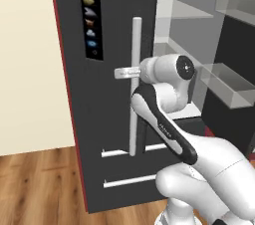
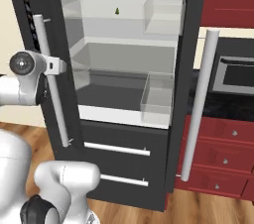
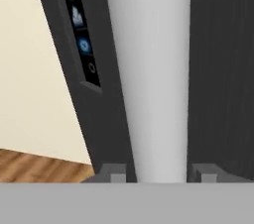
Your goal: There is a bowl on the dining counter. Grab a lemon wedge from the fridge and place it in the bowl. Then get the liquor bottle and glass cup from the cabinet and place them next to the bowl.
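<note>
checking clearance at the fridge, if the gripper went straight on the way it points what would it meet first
Most likely the silver door handle: in the hand view it stands between the jaws of the gripper, with the dark fridge door right behind it. Depth is unclear; contact may already exist.

lemon wedge [image 2: 117, 11]: too small to identify | fridge [image 2: 129, 134]: top cut off

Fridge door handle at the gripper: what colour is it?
Plain pale silver-grey, no pattern; the fridge door handle shows best in the hand view, between the gripper fingertips.
</note>
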Controlling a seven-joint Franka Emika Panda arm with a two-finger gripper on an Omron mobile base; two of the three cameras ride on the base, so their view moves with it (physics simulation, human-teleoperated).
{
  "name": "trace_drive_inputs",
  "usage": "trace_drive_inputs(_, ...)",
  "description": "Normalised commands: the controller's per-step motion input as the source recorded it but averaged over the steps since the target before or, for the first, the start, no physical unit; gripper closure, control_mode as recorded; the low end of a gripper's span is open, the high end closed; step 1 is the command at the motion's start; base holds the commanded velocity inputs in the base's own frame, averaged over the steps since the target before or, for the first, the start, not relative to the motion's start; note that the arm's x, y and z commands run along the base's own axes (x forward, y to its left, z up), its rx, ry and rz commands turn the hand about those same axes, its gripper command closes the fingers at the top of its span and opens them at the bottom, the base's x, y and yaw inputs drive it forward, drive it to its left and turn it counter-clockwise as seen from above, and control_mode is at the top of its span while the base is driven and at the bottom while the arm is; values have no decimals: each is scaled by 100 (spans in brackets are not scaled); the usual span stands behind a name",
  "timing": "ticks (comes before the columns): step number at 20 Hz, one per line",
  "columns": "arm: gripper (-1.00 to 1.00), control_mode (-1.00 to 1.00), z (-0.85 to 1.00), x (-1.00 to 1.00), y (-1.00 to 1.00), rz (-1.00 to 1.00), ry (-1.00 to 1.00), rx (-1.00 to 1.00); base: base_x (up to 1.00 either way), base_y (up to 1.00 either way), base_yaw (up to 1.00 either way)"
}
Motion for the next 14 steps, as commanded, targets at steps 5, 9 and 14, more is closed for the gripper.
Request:
trace_drive_inputs(5, 100, -100, 66, -100, 85, 13, 0, 0, 0, 0, 0)
trace_drive_inputs(9, 100, -100, 61, -100, 70, 8, -5, 0, 0, 0, 0)
trace_drive_inputs(14, -100, -100, 53, -100, -5, 2, -19, 0, 0, 0, 0)
